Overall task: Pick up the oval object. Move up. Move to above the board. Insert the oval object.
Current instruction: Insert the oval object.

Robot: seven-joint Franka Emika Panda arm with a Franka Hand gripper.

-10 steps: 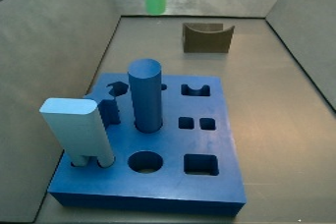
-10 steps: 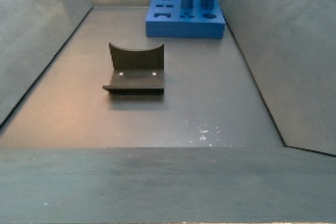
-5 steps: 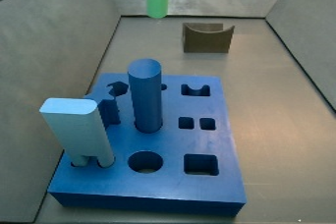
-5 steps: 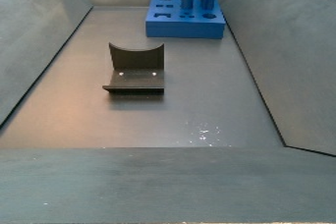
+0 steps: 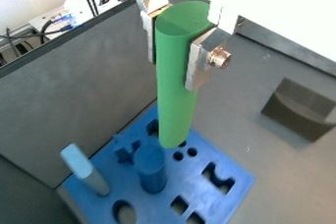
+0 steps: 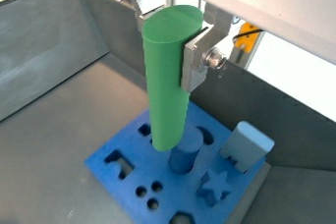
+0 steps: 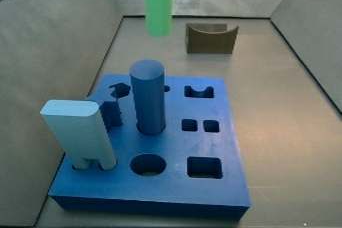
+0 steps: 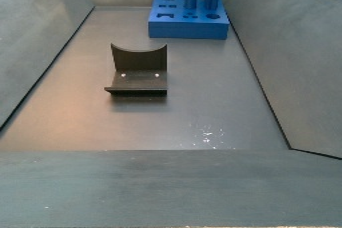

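1. Wrist views: the gripper [image 5: 182,33] was pinching the top of the oval object [image 5: 174,90], silver fingers [image 5: 207,59] pressed against its sides. The green peg hung upright, clear of everything below.
2. Under the peg both wrist views showed the board [image 5: 223,194], with the dark blue cylinder [image 5: 151,167] standing in it and the light blue block [image 5: 79,165] at one corner. The peg's lower end was above the board, well above the cylinder; exact hole under it could not be told.
3. Side view: only the peg [image 7: 159,0] showed, high up beyond the board [image 7: 160,187]; gripper out of frame. The brown U-shaped block [image 7: 209,38] sat on the floor farther back.
4. Another side view: U-shaped block [image 8: 136,70] near, board [image 8: 187,20] far; peg and gripper not seen.
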